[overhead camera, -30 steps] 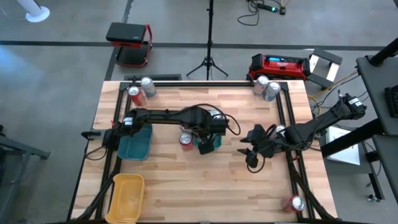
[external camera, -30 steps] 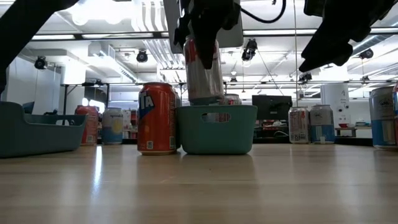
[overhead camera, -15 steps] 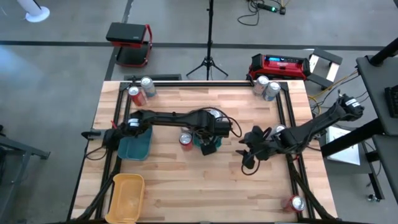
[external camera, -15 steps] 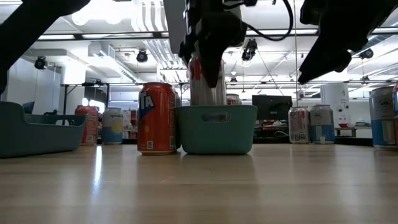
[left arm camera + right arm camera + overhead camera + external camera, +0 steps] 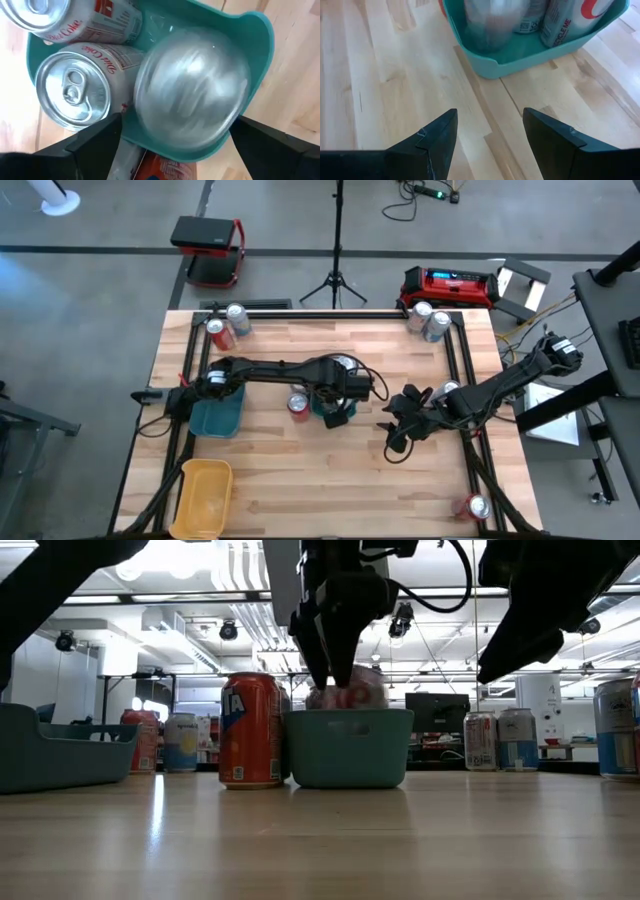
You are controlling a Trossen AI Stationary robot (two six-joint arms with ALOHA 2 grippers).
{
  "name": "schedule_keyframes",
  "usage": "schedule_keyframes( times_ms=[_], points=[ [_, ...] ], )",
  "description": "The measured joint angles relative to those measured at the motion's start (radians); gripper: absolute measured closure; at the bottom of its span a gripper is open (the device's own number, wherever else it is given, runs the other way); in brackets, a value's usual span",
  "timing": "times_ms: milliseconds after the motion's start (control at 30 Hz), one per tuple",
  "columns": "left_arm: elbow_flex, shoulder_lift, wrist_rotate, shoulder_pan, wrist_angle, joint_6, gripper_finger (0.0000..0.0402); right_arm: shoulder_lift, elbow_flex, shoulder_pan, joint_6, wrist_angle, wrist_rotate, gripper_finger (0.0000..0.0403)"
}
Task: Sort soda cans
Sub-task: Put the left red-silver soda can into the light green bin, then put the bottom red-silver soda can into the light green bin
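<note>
A small bin (image 5: 330, 412) sits mid-table with cans (image 5: 75, 92) standing inside; another can (image 5: 298, 404) stands just left of it. A larger bin (image 5: 218, 410) lies further left, a tray (image 5: 205, 495) at the near-left corner

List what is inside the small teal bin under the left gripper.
The small teal bin holds silver Diet Coke cans, two with tops showing, plus a blurred can between the left gripper's open fingers. The bin floor is partly covered.
</note>
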Motion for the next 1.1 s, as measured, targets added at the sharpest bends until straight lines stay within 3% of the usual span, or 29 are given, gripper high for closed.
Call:
schedule_keyframes(
  times_ms=[367, 567, 667, 900, 1100],
  points=[
    [0.002, 0.000, 0.000, 0.000, 0.000, 0.009, 0.0088, 0.000, 0.000, -0.001, -0.001, 0.000, 0.003, 0.0181],
    [0.002, -0.029, 0.000, -0.003, 0.000, 0.018, 0.0095, 0.013, 0.000, -0.023, 0.039, 0.000, 0.149, 0.0181],
    [0.002, -0.057, 0.000, -0.007, -0.006, 0.018, 0.0096, 0.037, 0.000, -0.066, 0.079, 0.011, 0.150, 0.0179],
    [0.002, -0.159, -0.069, -0.048, 0.001, 0.018, 0.0096, 0.100, 0.000, -0.147, 0.033, 0.036, 0.105, 0.0127],
    [0.001, -0.241, -0.142, -0.102, 0.010, -0.001, 0.0096, 0.215, -0.001, -0.224, -0.137, 0.073, 0.137, 0.0100]
  ],
)
